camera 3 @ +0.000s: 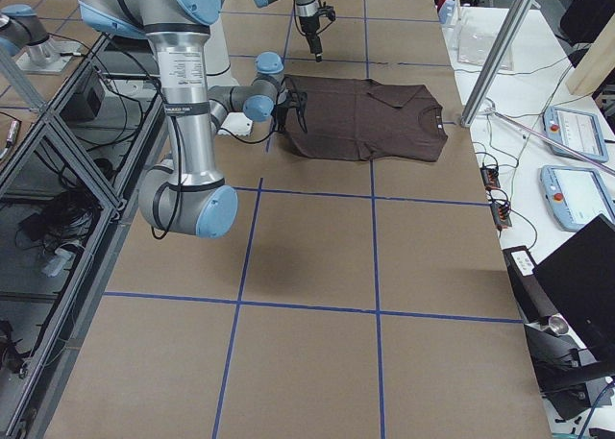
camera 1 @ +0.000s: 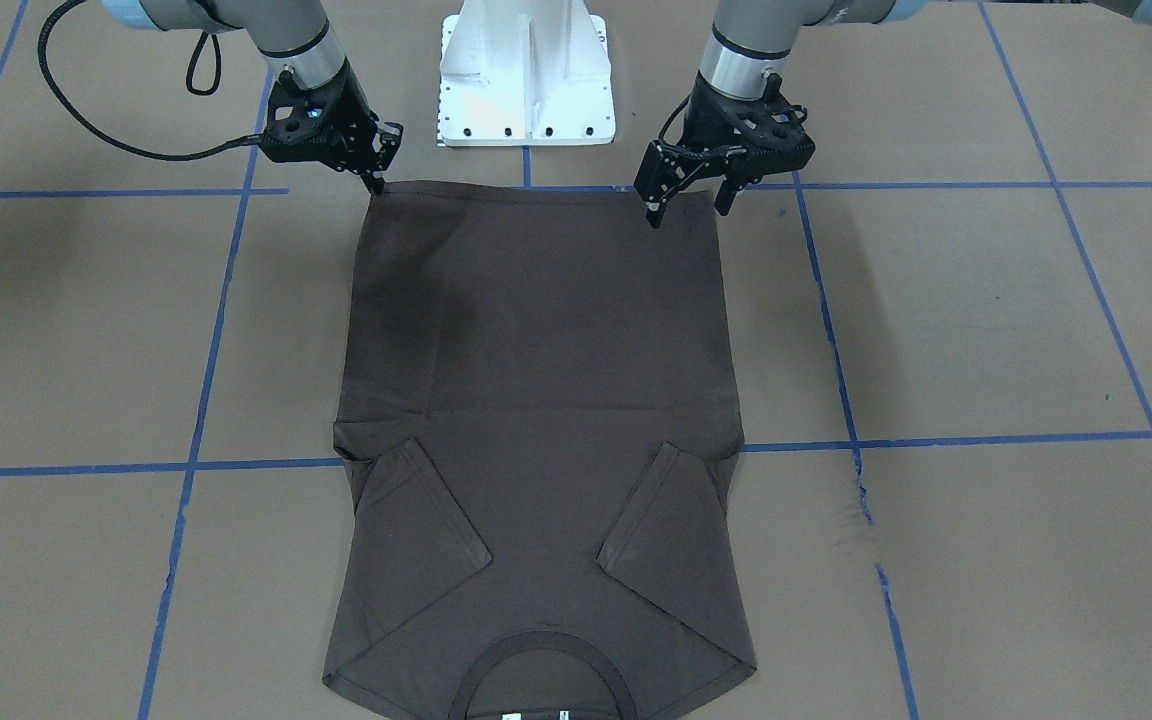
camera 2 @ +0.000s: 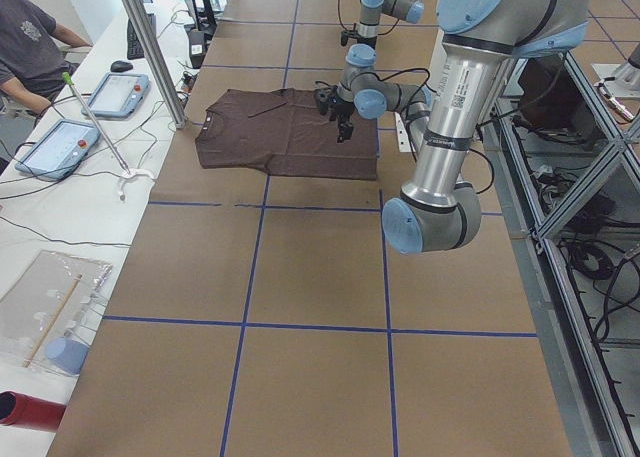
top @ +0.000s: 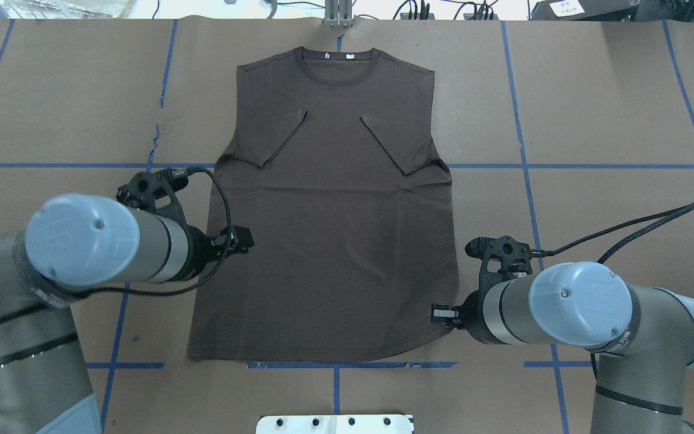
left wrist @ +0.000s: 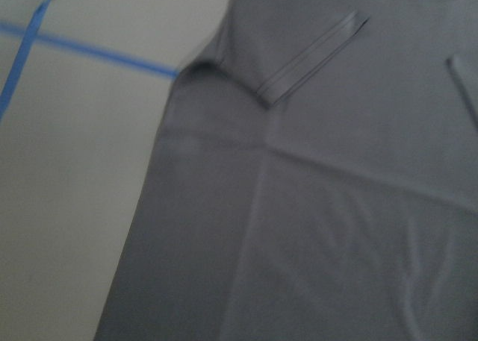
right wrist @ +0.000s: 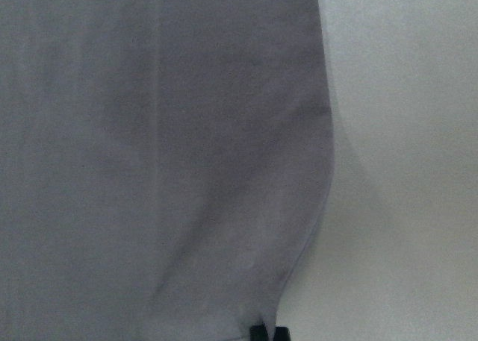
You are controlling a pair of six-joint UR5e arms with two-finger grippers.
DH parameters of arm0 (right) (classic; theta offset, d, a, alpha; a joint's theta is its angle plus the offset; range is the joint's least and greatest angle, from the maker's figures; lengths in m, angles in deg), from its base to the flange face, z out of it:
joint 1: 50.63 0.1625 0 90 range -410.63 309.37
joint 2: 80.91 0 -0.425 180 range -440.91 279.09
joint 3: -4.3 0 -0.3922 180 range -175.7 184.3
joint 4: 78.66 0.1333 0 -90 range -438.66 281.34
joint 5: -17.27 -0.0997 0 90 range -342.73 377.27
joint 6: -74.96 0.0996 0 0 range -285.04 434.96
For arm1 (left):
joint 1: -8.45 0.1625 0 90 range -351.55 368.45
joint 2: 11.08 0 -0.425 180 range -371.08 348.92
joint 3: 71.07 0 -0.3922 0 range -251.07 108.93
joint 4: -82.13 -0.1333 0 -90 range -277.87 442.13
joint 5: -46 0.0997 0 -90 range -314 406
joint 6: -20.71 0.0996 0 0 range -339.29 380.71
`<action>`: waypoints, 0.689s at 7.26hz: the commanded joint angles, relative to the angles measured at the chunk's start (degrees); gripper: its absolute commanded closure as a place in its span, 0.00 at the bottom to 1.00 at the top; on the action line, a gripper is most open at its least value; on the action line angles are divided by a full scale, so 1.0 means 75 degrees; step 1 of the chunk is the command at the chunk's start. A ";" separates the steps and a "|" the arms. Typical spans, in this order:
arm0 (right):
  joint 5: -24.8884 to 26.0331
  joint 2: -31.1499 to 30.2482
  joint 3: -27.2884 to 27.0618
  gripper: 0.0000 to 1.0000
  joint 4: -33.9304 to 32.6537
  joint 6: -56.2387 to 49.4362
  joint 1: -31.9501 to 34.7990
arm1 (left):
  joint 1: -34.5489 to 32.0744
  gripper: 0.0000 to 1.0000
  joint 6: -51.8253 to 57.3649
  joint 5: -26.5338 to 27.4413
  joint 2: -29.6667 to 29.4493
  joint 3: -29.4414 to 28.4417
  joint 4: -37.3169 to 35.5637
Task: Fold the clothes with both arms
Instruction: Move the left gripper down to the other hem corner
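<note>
Dark brown-grey cotton T-shirt (camera 1: 536,330) is lying flat and pretty smooth mid-table on the brown paper table (camera 1: 986,320), both short sleeves folded in, ribbed round collar (camera 1: 576,642) on the far side from the robot. Left gripper (camera 1: 688,208) has its fingers spread wide, straddling its hem corner. Right gripper (camera 1: 376,183) has its fingers pressed together, touching the other corner; can't tell if any cloth is pinched.

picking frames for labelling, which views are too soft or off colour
Left wrist view: blurred, the T-shirt reads grey-blue. Right wrist view: hazy, washed out, the right tool barely at the bottom edge. Front-facing and overhead views: sharp, true brown.
</note>
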 commanded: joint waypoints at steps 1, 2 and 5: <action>-0.0034 0.0052 -0.0288 1.00 0.0001 -0.0048 0.0073 | 0.1083 0.01 -0.1345 0.0822 0.0796 0.0047 0.0024; -0.0034 0.0064 -0.0312 1.00 0.0001 -0.0048 0.0096 | 0.1296 0.02 -0.1547 0.1034 0.1079 0.0035 0.0059; -0.0034 0.0111 -0.0312 1.00 0.0001 -0.0048 0.0178 | 0.1567 0.02 -0.1665 0.1247 0.1586 -0.0105 0.0727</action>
